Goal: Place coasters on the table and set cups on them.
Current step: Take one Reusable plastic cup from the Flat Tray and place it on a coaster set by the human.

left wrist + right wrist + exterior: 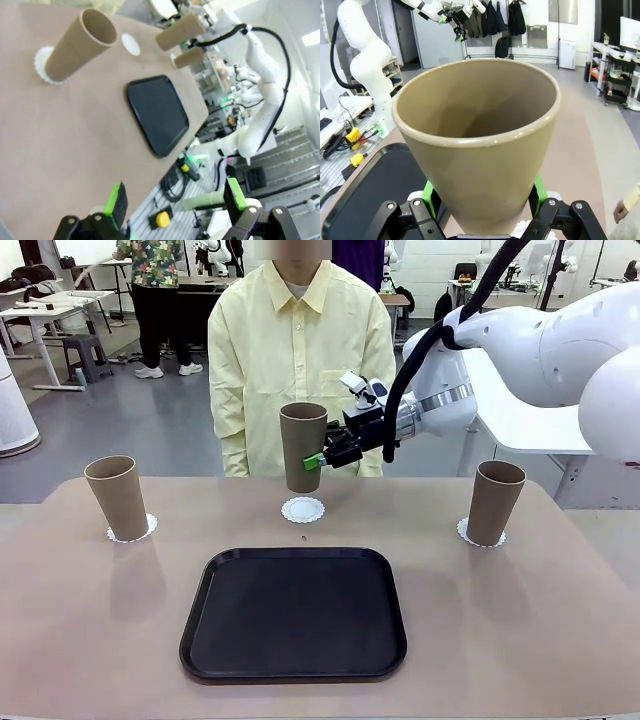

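My right gripper [320,458] is shut on the lower side of a brown cup [303,445], holding it upright just above and behind the bare middle coaster [303,509]. In the right wrist view the cup [480,145] sits between the green pads [427,192]. A second cup [117,497] stands on the left coaster [132,530], and a third cup [495,502] on the right coaster [470,532]. My left gripper [175,197] is open with nothing in it, off the table's near edge. From there I see the left cup [80,45] and the bare coaster [131,44].
A black tray [293,612] lies empty in the middle of the beige table [80,640], in front of the coasters. A person in a yellow shirt [290,350] stands at the far edge, behind the held cup. A white table [520,420] stands at the back right.
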`<state>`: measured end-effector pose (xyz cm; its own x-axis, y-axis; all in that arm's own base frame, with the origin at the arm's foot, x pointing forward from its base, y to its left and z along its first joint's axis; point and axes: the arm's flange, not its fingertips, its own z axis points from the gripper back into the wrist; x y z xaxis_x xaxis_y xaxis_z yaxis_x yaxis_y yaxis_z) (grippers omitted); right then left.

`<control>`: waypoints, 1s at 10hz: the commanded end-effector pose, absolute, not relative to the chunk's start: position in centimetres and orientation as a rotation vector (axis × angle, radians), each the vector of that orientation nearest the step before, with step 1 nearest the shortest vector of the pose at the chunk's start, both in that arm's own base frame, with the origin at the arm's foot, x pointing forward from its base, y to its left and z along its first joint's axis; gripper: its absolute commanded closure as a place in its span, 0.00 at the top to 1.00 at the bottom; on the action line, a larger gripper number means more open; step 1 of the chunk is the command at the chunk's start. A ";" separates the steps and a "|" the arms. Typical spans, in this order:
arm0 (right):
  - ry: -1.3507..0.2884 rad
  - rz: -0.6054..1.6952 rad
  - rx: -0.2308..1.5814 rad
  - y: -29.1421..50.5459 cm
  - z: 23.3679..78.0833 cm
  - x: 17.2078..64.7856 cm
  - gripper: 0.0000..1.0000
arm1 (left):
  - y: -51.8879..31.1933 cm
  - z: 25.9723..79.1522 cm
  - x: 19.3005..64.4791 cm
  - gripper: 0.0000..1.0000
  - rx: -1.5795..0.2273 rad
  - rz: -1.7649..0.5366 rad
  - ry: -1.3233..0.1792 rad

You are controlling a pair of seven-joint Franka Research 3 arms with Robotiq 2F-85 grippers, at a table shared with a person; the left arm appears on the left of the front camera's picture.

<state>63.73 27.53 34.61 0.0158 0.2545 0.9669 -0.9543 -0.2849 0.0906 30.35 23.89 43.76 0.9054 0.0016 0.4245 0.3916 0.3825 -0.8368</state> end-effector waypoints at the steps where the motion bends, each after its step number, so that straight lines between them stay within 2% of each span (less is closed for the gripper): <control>1: -0.825 1.495 1.313 27.8 34.0 66.2 0.83 | 23.9 43.9 30.2 1.00 -1.168 -0.259 -0.395; 6: -0.758 1.469 1.287 28.3 31.1 68.9 0.83 | 23.9 43.9 30.2 1.00 -1.168 -0.259 -0.395; 10: -0.690 1.445 1.282 28.4 29.2 69.0 0.83 | 23.9 43.9 30.2 1.00 -1.168 -0.259 -0.395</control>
